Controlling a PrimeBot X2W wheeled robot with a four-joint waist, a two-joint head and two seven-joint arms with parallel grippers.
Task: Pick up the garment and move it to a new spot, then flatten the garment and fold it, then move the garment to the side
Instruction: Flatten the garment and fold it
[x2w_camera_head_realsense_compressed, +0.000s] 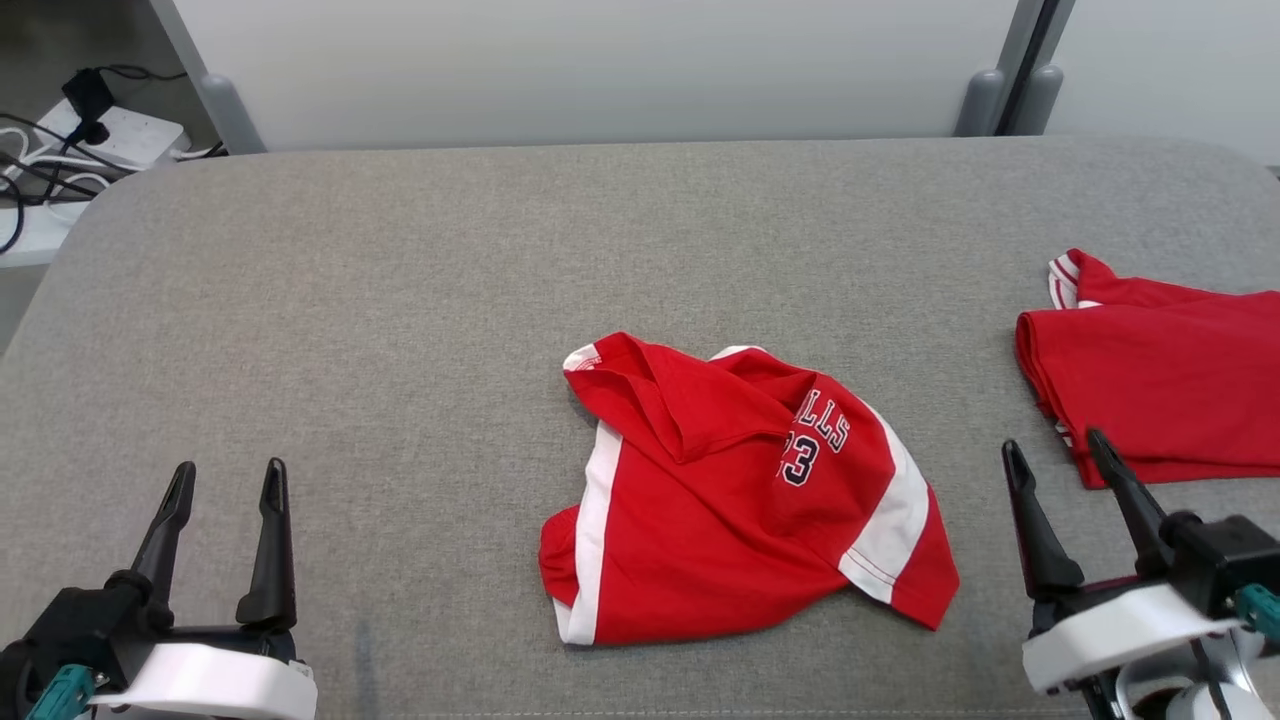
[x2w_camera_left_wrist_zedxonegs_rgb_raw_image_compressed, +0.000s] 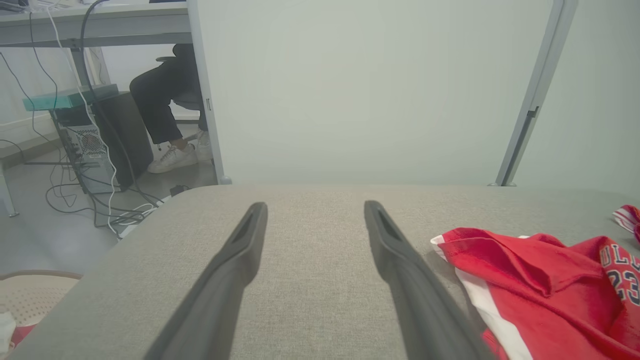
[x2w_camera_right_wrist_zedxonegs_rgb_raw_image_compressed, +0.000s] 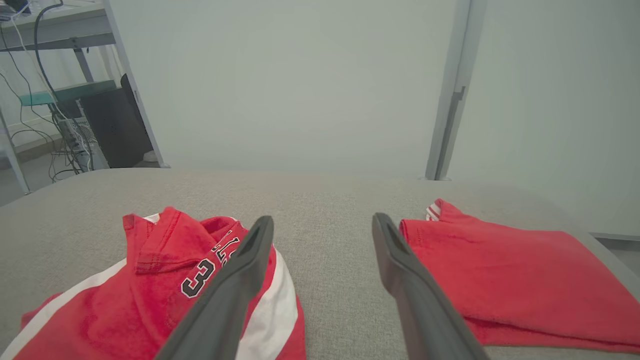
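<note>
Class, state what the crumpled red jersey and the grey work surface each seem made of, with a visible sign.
Crumpled red jersey: probably soft knit cotton, matte; it creases and slumps in folds. Grey work surface: likely woven fabric covering, matte; fine speckled weave shows.

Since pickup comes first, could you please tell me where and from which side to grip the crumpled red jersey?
Probably the raised fold at the crumpled jersey's upper right, by the lettering: the cloth bunches into a ridge there, while the lower part lies flat on the grey pad. Come from above on the right side with the open right gripper, jaws straddling the ridge.
</note>
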